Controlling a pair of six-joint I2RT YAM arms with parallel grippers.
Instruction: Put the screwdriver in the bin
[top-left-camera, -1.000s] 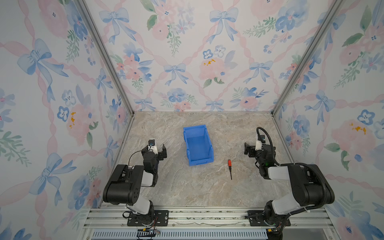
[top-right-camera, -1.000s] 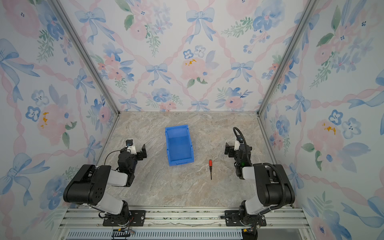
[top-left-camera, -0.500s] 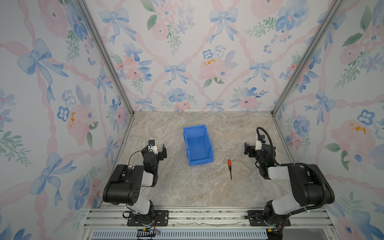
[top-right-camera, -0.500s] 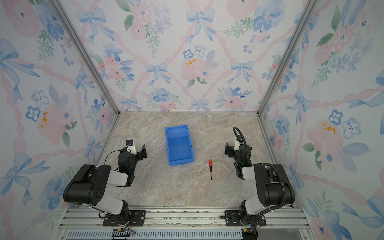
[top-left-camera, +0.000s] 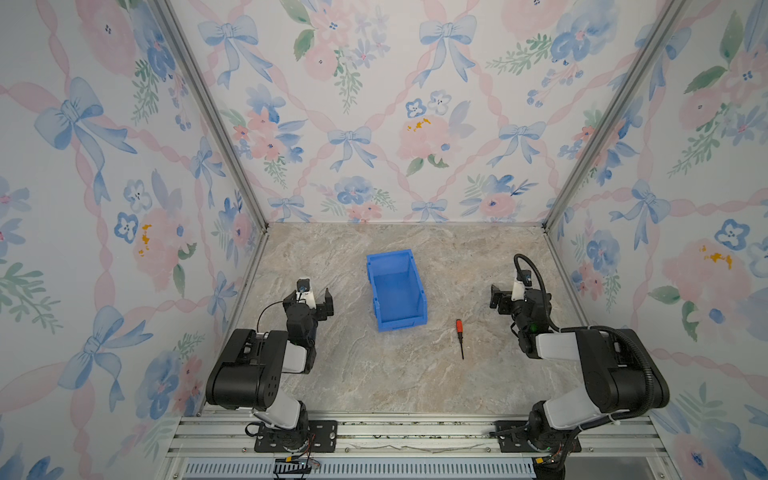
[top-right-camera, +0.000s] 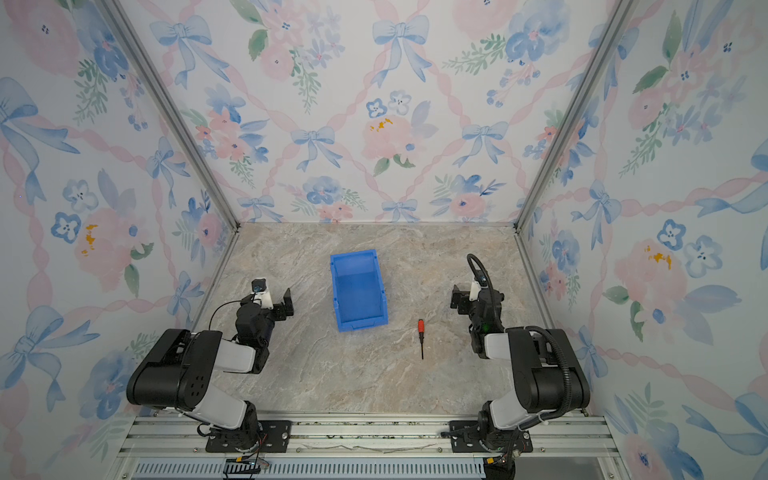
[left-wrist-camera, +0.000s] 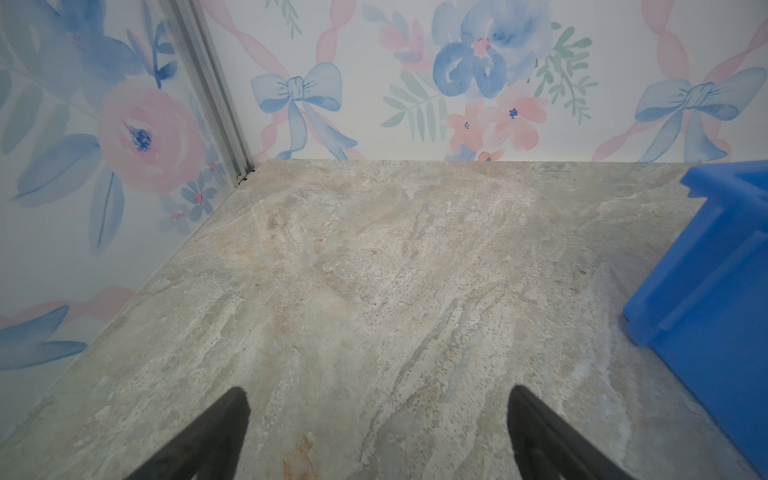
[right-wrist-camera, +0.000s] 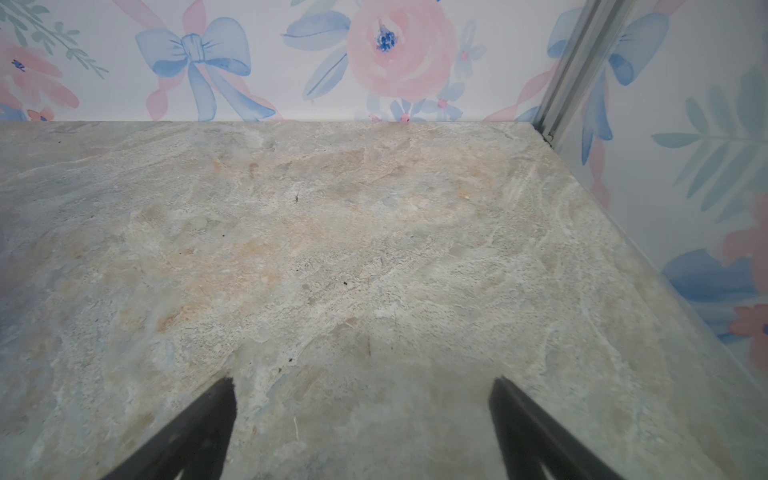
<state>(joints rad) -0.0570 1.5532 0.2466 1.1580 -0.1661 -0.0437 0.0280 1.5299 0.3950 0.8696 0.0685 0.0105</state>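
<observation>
Screwdriver (top-left-camera: 459, 328) lies beside the bin (top-left-camera: 390, 257), well apart from left fingers (left-wrist-camera: 208, 436) and right fingers (right-wrist-camera: 536, 432), both spread wide, empty.

The left arm (top-left-camera: 249, 374) and right arm (top-left-camera: 615, 374) have bulky black housings joined by pale grey links. A ribbed black cable (top-left-camera: 646, 368) runs along the right.

I find no readable text in any view, no label or number on the bin (top-left-camera: 397, 291), none on the screwdriver (top-left-camera: 459, 329), no brand mark legible on either arm, only printed bows and flowers on the walls (top-left-camera: 353, 104)
</observation>
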